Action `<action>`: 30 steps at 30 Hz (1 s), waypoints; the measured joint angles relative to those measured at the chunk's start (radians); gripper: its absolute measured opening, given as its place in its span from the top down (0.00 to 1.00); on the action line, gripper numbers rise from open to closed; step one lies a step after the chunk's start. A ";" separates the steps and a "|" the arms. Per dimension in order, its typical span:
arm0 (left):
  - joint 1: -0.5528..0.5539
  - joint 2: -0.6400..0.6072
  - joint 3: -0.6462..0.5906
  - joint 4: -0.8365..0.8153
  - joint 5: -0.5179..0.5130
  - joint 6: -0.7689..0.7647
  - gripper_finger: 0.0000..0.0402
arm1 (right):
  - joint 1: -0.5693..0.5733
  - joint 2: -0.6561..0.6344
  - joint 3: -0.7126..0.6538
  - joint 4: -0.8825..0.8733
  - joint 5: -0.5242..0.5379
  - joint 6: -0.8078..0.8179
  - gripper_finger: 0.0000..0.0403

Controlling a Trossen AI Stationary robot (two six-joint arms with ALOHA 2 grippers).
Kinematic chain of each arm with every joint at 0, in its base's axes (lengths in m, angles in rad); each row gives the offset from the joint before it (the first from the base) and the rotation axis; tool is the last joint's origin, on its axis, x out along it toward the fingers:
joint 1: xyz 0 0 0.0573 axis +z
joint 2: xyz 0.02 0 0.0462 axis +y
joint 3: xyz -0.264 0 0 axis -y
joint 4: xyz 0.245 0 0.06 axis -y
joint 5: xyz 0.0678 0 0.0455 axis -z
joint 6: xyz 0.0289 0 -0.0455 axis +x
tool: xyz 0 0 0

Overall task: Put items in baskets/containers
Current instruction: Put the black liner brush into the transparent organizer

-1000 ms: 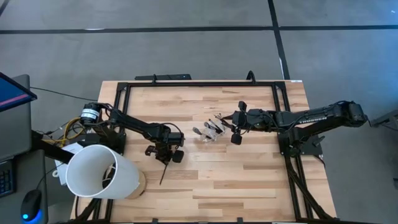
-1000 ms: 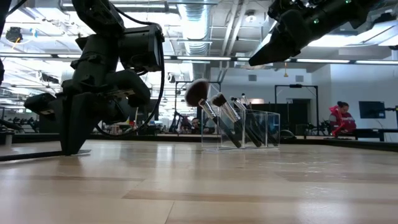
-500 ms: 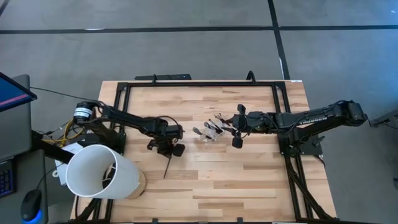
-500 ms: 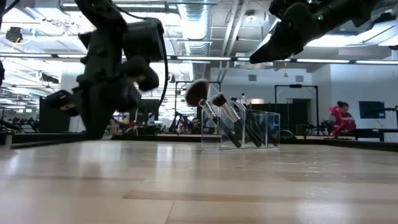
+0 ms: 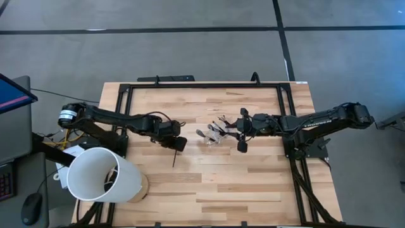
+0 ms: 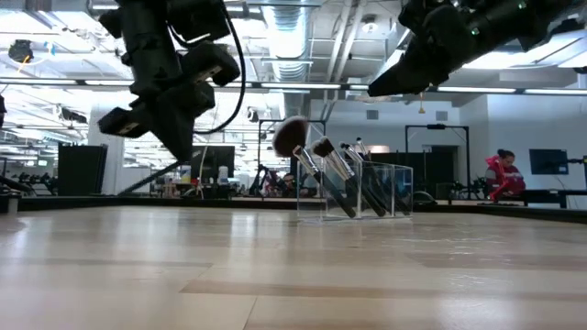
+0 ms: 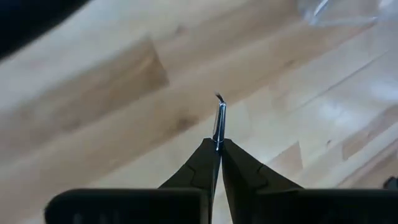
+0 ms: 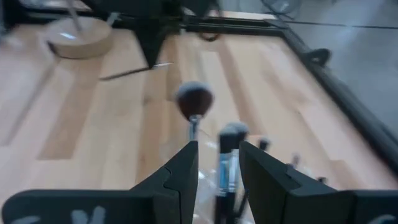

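Note:
My left gripper hangs over the table's left-middle, shut on a thin dark brush with a silver ferrule. To its right a small clear container stands on the table, with several brushes leaning in it, fluffy tips up. My right gripper hovers open just right of and above the container. Its wrist view looks down past its fingers onto the brush tips. My left gripper pinches the brush between its two fingertips just behind the silver ferrule, which sticks out past them. The fingers slant down from above. The handle trails back below the gripper at a slant, clear of the table.
A large white cylinder on a wooden disc stands at the near left corner. A black frame runs round the table's edges. Bare wood lies toward the near edge. A person in red is far off in the room.
My left gripper has risen from the table and drawn toward the far edge, tipping as it went. It stays shut on the brush, which has come up off the table and now hangs slanted below it. The container and its brushes have stayed put.

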 joint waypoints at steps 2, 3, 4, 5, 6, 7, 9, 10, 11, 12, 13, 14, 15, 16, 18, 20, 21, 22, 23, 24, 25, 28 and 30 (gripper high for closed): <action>-0.002 -0.012 0.000 0.015 -0.047 0.037 0.95 | -0.007 0.000 -0.016 0.037 -0.052 0.014 0.73; -0.003 -0.018 0.000 0.018 -0.071 0.057 0.95 | -0.010 0.000 -0.023 0.056 -0.069 0.022 0.73; -0.003 -0.024 0.000 0.026 -0.094 0.074 0.95 | -0.012 0.000 -0.031 0.072 -0.079 0.028 0.73; -0.003 -0.028 0.000 0.039 -0.114 0.092 0.95 | -0.013 0.000 -0.041 0.086 -0.086 0.029 0.73; -0.004 -0.033 0.000 0.058 -0.131 0.115 0.95 | -0.013 0.000 -0.047 0.098 -0.091 0.030 0.73; -0.006 -0.038 0.000 0.080 -0.149 0.137 0.95 | -0.011 0.000 -0.052 0.115 -0.091 0.030 0.73; -0.011 -0.044 0.000 0.126 -0.181 0.185 0.95 | -0.005 0.000 -0.057 0.144 -0.092 0.031 0.73; -0.015 -0.044 0.000 0.156 -0.191 0.213 0.95 | -0.002 0.000 -0.057 0.149 -0.092 0.031 0.73; -0.018 -0.046 0.000 0.181 -0.198 0.239 0.95 | 0.002 0.000 -0.058 0.155 -0.092 0.031 0.73; -0.021 -0.048 0.000 0.204 -0.200 0.265 0.95 | 0.004 0.000 -0.058 0.166 -0.093 0.031 0.73; -0.024 -0.048 0.001 0.231 -0.200 0.287 0.95 | 0.007 0.000 -0.058 0.180 -0.094 0.031 0.73; -0.028 -0.048 0.001 0.255 -0.199 0.309 0.95 | 0.009 0.000 -0.058 0.194 -0.095 0.031 0.73; -0.032 -0.048 0.001 0.272 -0.199 0.332 0.95 | 0.012 0.000 -0.058 0.208 -0.095 0.031 0.73; -0.037 -0.048 0.001 0.292 -0.198 0.357 0.95 | 0.015 0.000 -0.058 0.219 -0.095 0.031 0.73; -0.048 -0.048 0.001 0.326 -0.196 0.409 0.95 | 0.015 0.000 -0.058 0.238 -0.095 0.031 0.73; -0.058 -0.048 0.001 0.360 -0.195 0.453 0.95 | 0.015 0.000 -0.058 0.256 -0.101 0.045 0.73; -0.063 -0.048 0.001 0.380 -0.195 0.477 0.95 | 0.015 0.000 -0.058 0.263 -0.103 0.055 0.73; -0.069 -0.048 0.001 0.402 -0.197 0.503 0.95 | 0.015 0.000 -0.058 0.270 -0.103 0.062 0.73; -0.076 -0.048 0.001 0.423 -0.199 0.531 0.95 | 0.015 0.000 -0.058 0.274 -0.103 0.068 0.73; -0.082 -0.048 0.001 0.443 -0.204 0.560 0.95 | 0.015 0.000 -0.058 0.276 -0.103 0.075 0.73; -0.090 -0.048 0.001 0.464 -0.213 0.587 0.95 | 0.015 0.000 -0.058 0.278 -0.103 0.081 0.73; -0.111 -0.048 0.001 0.513 -0.238 0.663 0.95 | 0.013 0.000 -0.058 0.295 -0.103 0.083 0.73; -0.126 -0.048 0.001 0.539 -0.251 0.707 0.95 | 0.010 0.000 -0.058 0.318 -0.103 0.083 0.73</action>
